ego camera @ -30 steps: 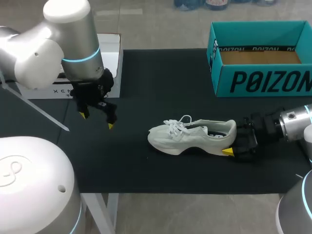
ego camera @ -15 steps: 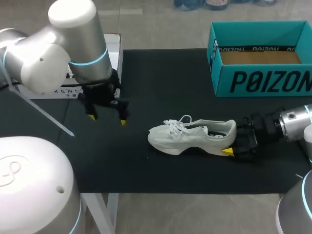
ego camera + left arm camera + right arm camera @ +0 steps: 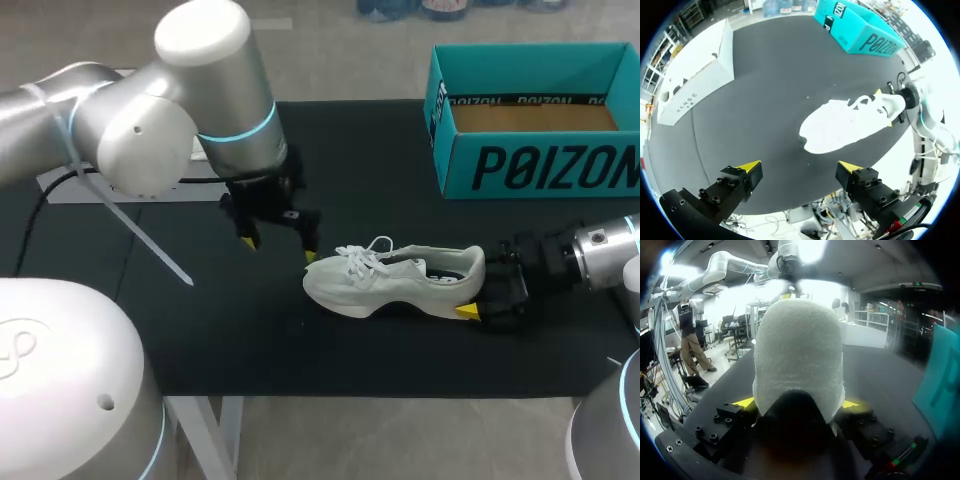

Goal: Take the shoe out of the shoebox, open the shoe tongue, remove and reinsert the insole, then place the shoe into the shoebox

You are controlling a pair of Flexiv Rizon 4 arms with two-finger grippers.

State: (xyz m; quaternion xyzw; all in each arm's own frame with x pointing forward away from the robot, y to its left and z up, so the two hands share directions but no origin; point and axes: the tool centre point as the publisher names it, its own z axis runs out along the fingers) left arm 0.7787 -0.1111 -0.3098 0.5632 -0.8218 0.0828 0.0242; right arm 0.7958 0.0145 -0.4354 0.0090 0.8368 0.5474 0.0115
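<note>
- The fingers (image 3: pixel 467 311) of the right gripper (image 3: pixel 796 405) are closed on the heel of the shoe (image 3: pixel 390 280), one on each side, and hold it upright on its sole on the table (image 3: pixel 350 150).
- The left gripper (image 3: pixel 279 249) has its fingers spread wide and empty, hovering just beside the toe and laces.
- The shoe is out of the shoebox (image 3: pixel 540 165), which stands well apart.
- By my reading only the first step is done. Every later step on the shoe, and its return to the box, is left.
</note>
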